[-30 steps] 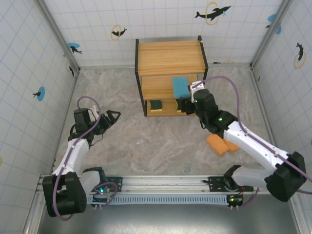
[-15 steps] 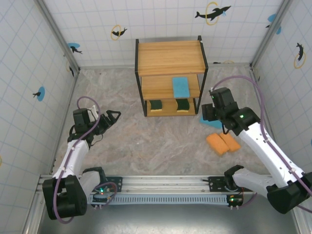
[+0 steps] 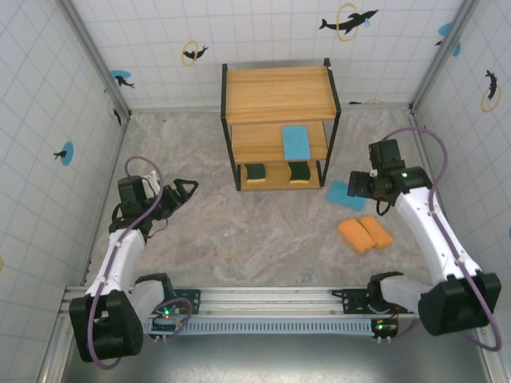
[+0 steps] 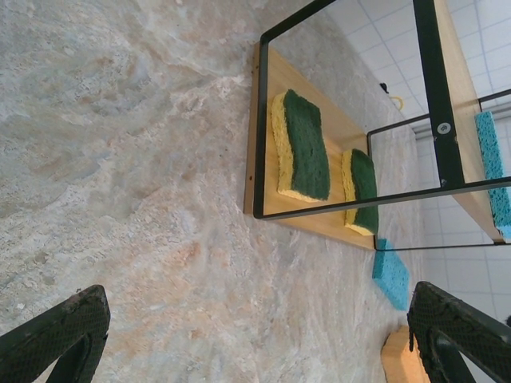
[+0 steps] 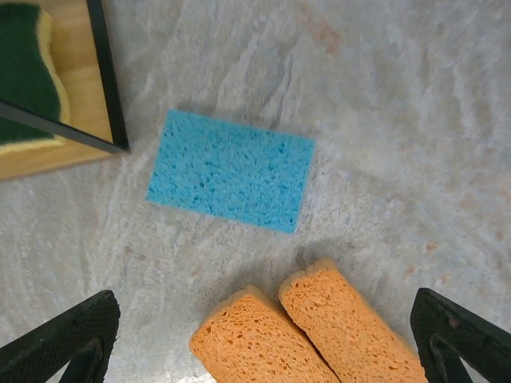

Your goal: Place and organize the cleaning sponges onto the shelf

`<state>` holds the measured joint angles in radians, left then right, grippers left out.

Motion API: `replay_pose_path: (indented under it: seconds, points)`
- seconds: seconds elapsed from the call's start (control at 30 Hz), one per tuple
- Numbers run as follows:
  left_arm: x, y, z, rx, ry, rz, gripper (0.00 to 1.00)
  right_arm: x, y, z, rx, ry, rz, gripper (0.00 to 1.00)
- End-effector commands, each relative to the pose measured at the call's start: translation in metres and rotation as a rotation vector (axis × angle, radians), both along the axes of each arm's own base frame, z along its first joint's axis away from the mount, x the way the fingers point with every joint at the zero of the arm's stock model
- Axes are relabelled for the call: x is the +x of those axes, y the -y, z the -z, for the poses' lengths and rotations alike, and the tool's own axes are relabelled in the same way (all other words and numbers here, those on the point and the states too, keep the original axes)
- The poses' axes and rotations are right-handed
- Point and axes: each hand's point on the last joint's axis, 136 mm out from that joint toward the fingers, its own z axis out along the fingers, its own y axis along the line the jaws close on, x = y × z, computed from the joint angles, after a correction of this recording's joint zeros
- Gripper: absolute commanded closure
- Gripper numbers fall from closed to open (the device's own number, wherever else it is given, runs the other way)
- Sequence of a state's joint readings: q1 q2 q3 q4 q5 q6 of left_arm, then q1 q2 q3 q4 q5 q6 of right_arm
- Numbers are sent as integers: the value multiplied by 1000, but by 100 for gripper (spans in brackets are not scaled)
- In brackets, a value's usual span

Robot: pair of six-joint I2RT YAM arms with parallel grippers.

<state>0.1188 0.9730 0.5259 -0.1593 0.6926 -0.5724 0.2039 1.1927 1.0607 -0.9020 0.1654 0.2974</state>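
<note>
Blue sponge (image 5: 231,170) lies just clear of the shelf (image 5: 77,48) edge beneath the spread right gripper (image 5: 263,319); left gripper (image 4: 257,319) also spread.

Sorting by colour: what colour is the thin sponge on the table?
The sponge is light blue, clearest in the right wrist view.

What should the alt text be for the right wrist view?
A light blue sponge lies flat on the marbled table, with two orange sponges side by side nearer the camera. The right gripper hangs open over them. At upper left, a green sponge sits on the bottom board of the shelf.
</note>
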Motion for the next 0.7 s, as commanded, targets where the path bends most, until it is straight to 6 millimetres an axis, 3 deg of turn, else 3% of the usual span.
replay_pose_path:
  seconds: [0.0, 0.13, 0.3, 0.67]
  points:
    - [-3, 1, -11, 5, 37, 17, 2, 1, -5, 27, 24, -106, -19, 1]
    - [-10, 2, -8, 3, 40, 6, 3, 13, -8, 49, 89, -181, 2, 1]
    - [-11, 1, -7, 4, 38, 1, 2, 26, 6, 71, 38, -239, 87, 1]
    - [-12, -2, -1, 27, 22, -11, 2, 43, 14, 120, -23, -320, 150, 0]
